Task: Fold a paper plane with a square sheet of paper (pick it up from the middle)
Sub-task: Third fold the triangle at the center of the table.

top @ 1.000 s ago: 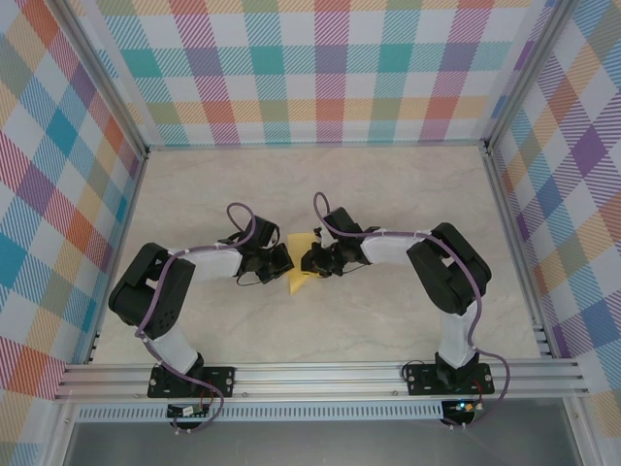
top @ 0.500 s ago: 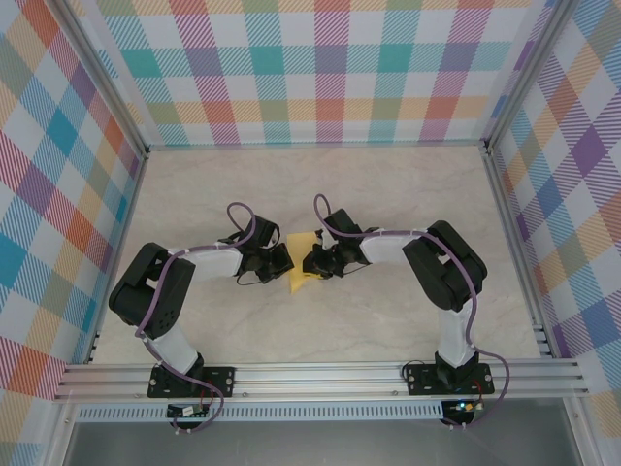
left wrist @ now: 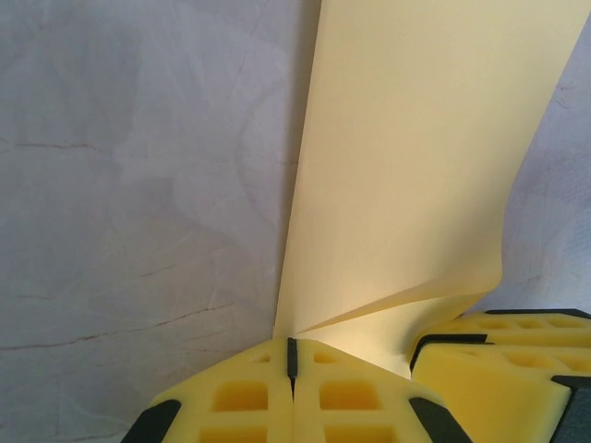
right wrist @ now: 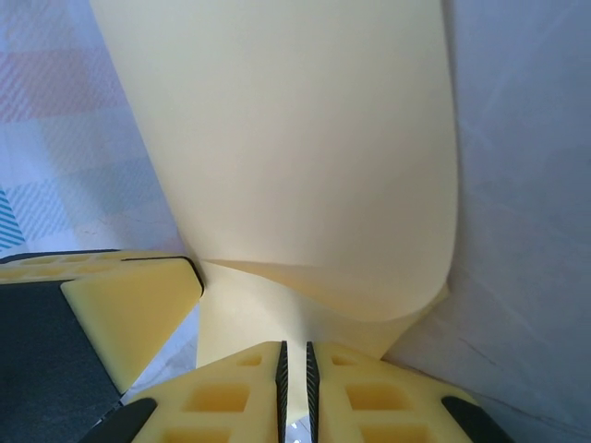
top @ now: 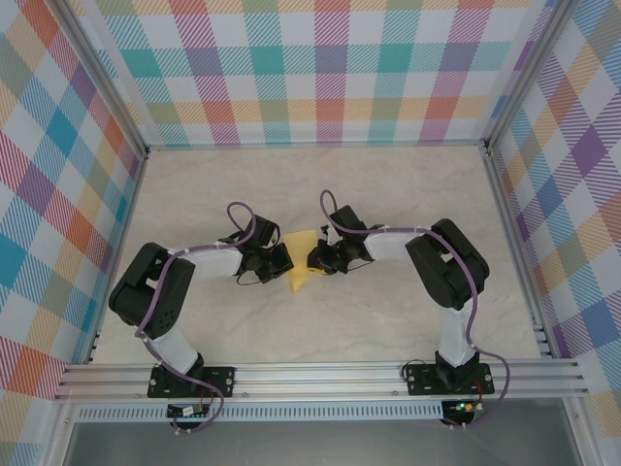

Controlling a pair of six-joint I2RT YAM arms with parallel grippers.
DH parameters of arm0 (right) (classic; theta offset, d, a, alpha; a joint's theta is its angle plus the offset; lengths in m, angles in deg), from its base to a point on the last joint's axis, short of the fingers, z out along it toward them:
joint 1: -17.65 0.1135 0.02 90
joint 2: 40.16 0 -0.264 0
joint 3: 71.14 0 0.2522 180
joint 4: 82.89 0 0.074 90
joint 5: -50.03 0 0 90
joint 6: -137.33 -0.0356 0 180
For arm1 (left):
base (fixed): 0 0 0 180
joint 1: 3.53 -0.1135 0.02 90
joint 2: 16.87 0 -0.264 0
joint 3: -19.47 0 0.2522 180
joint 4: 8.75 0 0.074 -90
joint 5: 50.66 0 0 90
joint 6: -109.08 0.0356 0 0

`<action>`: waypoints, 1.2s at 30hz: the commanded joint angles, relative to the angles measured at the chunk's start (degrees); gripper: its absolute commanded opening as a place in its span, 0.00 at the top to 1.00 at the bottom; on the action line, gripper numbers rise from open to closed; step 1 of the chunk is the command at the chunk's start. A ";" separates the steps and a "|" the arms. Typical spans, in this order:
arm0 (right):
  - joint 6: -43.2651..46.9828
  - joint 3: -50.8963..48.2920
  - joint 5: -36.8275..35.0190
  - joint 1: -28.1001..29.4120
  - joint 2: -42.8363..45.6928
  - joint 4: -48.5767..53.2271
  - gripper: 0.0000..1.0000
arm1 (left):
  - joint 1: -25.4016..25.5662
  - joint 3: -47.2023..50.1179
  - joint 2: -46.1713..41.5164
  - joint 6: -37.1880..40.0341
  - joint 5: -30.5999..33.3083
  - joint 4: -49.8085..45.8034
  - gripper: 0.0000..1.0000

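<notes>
Now the left gripper is pinching one edge of the paper, jaws fully closed; the right gripper is still part open at the opposite edge. Lying bent between them, the paper is probably behaving light, limp, easily torn.

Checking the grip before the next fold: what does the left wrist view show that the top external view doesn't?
Left wrist: the left gripper shut on a corner of the yellow sheet, which bows away from the pinch. Top external: the right gripper tip to tip with the left, over the marbled table. Both: the sheet between the grippers.
</notes>
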 commanded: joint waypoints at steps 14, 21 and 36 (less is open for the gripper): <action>1.41 3.02 -3.05 -2.56 0.20 2.86 0.85 | 0.37 -0.69 1.84 1.26 1.09 -3.18 0.96; 1.94 4.89 -4.15 -3.34 -2.74 3.68 0.85 | 0.45 -0.53 1.92 1.39 0.91 -3.10 0.96; 4.84 2.86 1.12 -3.37 3.97 1.49 0.85 | 0.51 -0.34 1.40 1.35 1.21 -3.40 0.96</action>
